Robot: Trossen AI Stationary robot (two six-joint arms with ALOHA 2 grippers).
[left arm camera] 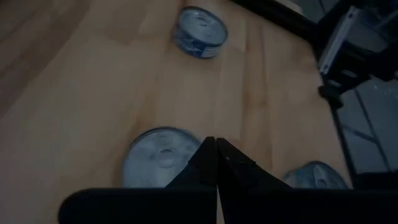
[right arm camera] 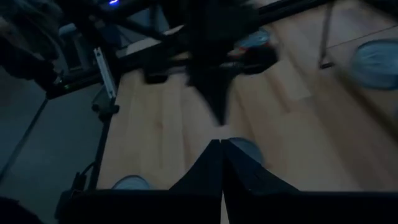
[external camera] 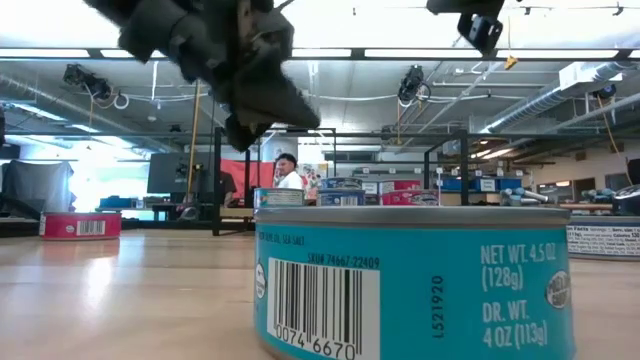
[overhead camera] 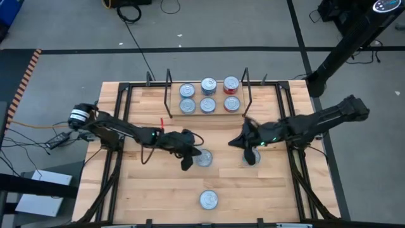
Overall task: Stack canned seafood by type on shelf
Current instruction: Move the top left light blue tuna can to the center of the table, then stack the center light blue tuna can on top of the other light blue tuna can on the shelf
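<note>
Six tins stand in two rows on the light-wood shelf (overhead camera: pixel 176 99) at the table's far side, two with red labels (overhead camera: pixel 231 84) at its right end. Three more tins sit on the tabletop: one in the middle (overhead camera: pixel 204 158), one to its right (overhead camera: pixel 245 159) half hidden by my right gripper, and a blue-labelled one (overhead camera: pixel 209 200) near the front edge. My left gripper (overhead camera: pixel 187 164) hangs shut in the air beside the middle tin (left arm camera: pixel 158 158). My right gripper (overhead camera: pixel 252 156) hangs shut above the right tin.
Black frame rails (overhead camera: pixel 120 126) run along the tabletop's left and right sides. Black wire uprights (overhead camera: pixel 169 79) stand at both ends of the shelf. The blue tin (external camera: pixel 415 285) fills the low view's foreground; a red tin (external camera: pixel 80 225) shows far off at its left.
</note>
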